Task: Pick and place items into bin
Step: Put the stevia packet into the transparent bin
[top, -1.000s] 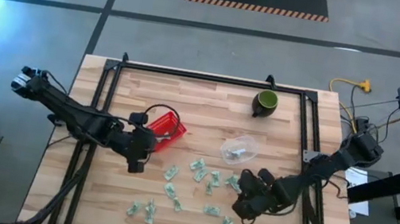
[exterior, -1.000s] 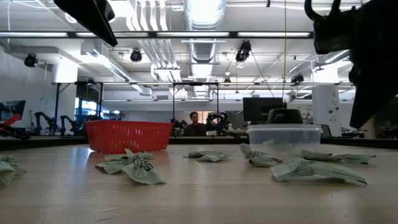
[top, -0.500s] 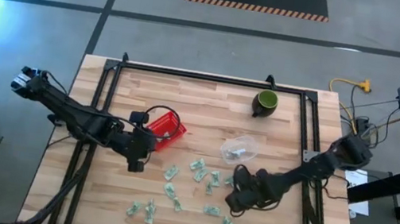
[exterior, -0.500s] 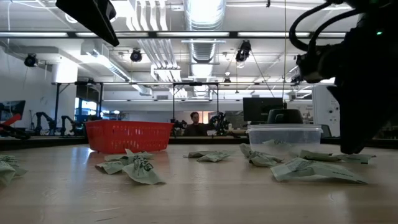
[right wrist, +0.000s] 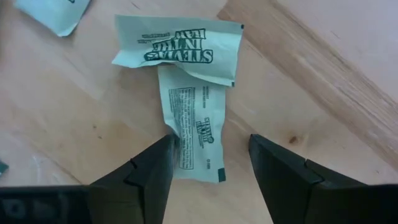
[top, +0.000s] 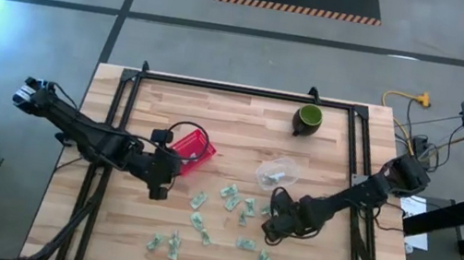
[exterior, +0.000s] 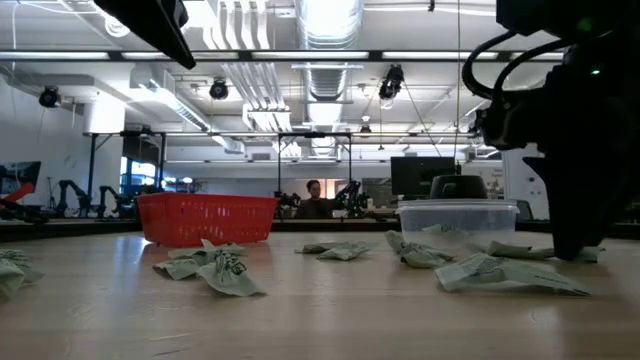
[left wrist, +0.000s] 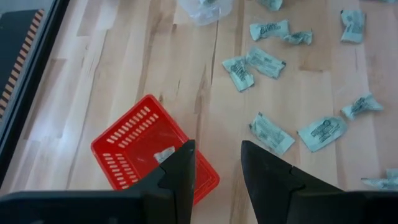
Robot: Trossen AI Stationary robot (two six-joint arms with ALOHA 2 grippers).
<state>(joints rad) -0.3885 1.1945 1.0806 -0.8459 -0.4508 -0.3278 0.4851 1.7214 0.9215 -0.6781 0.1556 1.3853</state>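
left gripper [top: 157,191] hangs just beside the red bin [top: 193,151], fingers apart, empty. right gripper [right wrist: 208,163], well right of the bin, is down on the table, fingers spread astride one packet [right wrist: 198,130]. risk: a second packet [right wrist: 177,46] overlaps its far end and may drag along. packets pale green, flat, crinkly, printed.

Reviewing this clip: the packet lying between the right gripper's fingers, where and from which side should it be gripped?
Grip the packet across its narrow width near the close end, coming straight down. It lies flat on the table, lengthwise between the open right gripper fingers; another packet overlaps its far end.
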